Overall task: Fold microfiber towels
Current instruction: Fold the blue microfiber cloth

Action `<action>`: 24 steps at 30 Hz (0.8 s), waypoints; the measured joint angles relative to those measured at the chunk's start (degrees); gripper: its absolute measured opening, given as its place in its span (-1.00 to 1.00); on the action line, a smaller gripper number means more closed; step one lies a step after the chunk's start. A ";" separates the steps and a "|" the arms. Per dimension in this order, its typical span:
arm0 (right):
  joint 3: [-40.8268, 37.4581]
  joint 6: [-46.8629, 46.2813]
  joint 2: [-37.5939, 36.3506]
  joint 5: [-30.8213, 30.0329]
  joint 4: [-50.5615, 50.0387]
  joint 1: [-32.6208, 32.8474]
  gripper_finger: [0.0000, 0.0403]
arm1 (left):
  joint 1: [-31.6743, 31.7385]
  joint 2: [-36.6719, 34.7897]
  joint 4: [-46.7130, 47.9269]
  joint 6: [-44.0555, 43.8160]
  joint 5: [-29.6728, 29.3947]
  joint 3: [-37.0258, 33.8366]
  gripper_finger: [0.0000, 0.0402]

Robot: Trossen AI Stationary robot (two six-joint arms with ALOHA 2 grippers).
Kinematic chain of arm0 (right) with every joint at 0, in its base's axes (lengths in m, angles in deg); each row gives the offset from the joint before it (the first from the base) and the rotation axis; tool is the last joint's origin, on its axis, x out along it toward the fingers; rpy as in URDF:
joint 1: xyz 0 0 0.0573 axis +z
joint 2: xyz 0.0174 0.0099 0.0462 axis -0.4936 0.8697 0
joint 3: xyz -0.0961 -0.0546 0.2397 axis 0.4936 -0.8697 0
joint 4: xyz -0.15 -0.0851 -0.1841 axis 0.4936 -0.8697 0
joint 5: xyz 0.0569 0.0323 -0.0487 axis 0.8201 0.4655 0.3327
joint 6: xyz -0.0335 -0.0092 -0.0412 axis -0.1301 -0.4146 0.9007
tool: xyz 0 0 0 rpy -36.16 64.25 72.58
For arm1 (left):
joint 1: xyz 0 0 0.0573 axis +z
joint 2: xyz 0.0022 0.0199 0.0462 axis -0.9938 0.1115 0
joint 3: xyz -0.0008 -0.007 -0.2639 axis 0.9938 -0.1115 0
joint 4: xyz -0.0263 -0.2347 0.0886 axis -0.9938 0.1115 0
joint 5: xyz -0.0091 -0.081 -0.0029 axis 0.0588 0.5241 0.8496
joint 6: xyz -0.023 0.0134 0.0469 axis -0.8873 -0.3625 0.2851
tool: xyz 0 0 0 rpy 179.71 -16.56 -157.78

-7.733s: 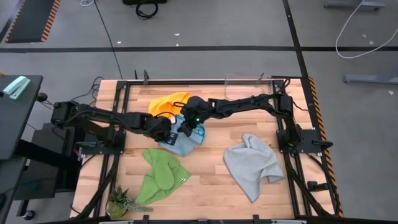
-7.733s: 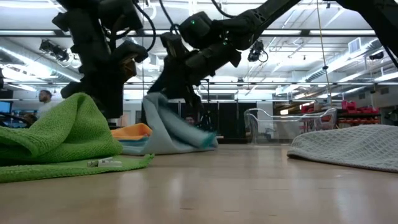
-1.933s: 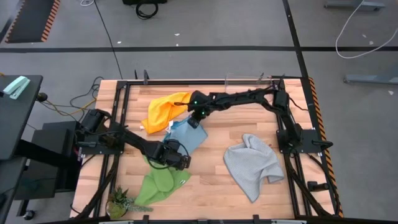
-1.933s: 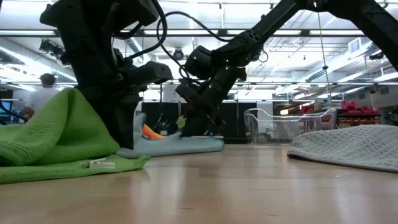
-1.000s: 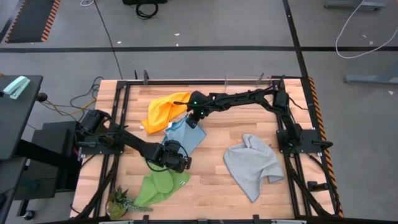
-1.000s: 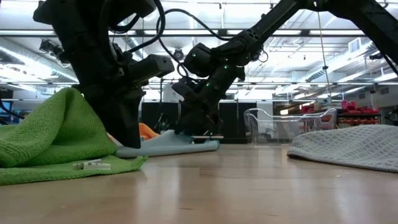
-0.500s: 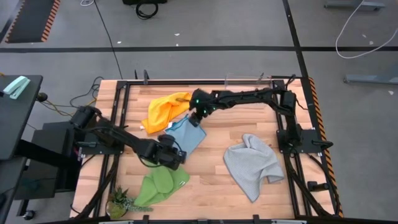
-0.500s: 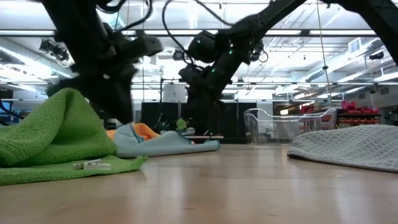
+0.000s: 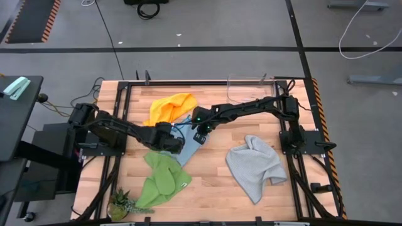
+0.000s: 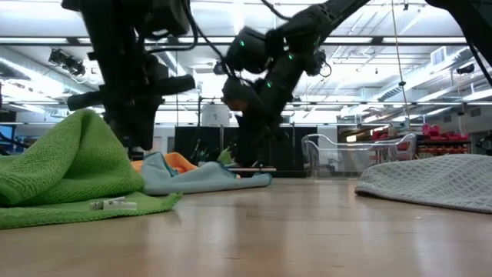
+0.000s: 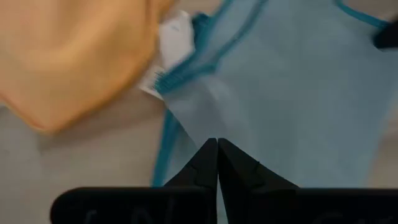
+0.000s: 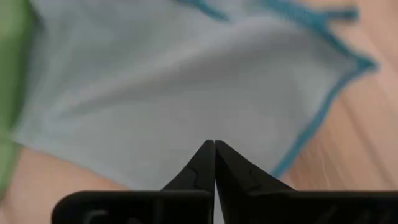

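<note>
The light blue towel (image 9: 187,145) lies on the table between both grippers, its left end bunched up in the low view (image 10: 157,168). My left gripper (image 9: 178,143) is shut at the towel's left edge (image 11: 217,144). My right gripper (image 9: 201,137) is shut over the towel's right part (image 12: 214,144). The yellow-orange towel (image 9: 169,107) lies crumpled just beyond, the green towel (image 9: 160,179) heaped at the near left, and the grey towel (image 9: 254,164) rumpled at the right. My left gripper points its shut fingers at the light blue towel near the trimmed edge with the white label (image 11: 171,37); I cannot tell whether the tips touch it. My right gripper points its shut fingers down at the towel's flat middle (image 12: 205,93); I cannot tell whether it touches.
A clear plastic bin (image 9: 248,81) stands at the far edge, right of centre. A small potted plant (image 9: 122,202) sits at the near left corner. Bare wood shows in the near middle between the green and grey towels (image 9: 210,182).
My left gripper has gone from beside the green towel toward the far edge, to the blue towel's left side. My right gripper has gone from the towel's far corner toward the near edge, over the towel. The towel has been spread flatter; only its left end is still bunched up.
</note>
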 joint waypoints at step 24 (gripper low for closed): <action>-6.82 -5.27 0.02 3.95 4.98 0.07 -0.80 | 11.85 -5.03 -0.46 13.87 8.56 0.02 -0.60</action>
